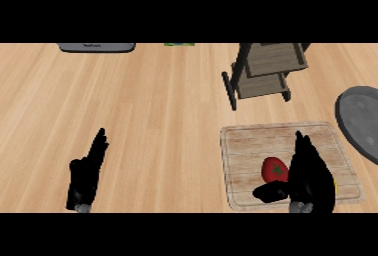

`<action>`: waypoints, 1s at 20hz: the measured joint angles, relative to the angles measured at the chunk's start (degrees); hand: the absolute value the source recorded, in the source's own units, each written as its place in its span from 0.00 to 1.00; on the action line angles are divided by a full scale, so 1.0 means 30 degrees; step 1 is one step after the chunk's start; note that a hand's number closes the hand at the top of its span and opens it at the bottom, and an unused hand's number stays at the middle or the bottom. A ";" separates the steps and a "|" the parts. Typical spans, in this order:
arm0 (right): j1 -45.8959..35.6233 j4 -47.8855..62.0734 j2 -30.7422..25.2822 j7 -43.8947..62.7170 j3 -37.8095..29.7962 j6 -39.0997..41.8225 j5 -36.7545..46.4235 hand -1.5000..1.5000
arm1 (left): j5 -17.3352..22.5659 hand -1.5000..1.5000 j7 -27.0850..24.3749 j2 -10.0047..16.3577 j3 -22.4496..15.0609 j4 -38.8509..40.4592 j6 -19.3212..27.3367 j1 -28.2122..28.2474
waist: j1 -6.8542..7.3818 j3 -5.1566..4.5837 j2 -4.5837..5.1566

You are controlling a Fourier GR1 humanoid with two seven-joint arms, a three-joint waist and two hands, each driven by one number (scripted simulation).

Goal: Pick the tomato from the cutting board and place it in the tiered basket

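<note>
Tomato (275,169) lies on the board (244,145), not yet picked; your right hand (310,175) sits just beside it, fingers straight, holding nothing. You have grasp, lift and basket (269,60) placement left.

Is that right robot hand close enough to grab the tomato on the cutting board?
Probably yes. The right robot hand is open and sits right beside the tomato on the cutting board. Nothing lies between them, so the way looks free.
</note>
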 measured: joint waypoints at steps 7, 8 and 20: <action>-0.0378 0.1051 0.1232 -0.0288 -0.1253 0.1354 0.0006 0.00 | -0.0308 0.50 0.0358 -0.0138 -0.0232 -0.0740 0.0254 0.0610 | -0.0014 0.0012 -0.0031; -0.0507 0.1182 0.1362 -0.0314 -0.1475 0.1504 -0.0006 0.00 | -0.0302 0.50 0.0481 -0.0186 -0.0216 -0.0794 0.0281 0.0576 | -0.0028 0.0015 -0.0027; -0.0919 0.2924 0.1818 -0.0436 -0.2587 0.2036 -0.0955 0.00 | -0.0313 0.50 0.0294 -0.0084 0.0290 -0.0643 -0.0237 0.0697 | -0.0078 0.0027 -0.0029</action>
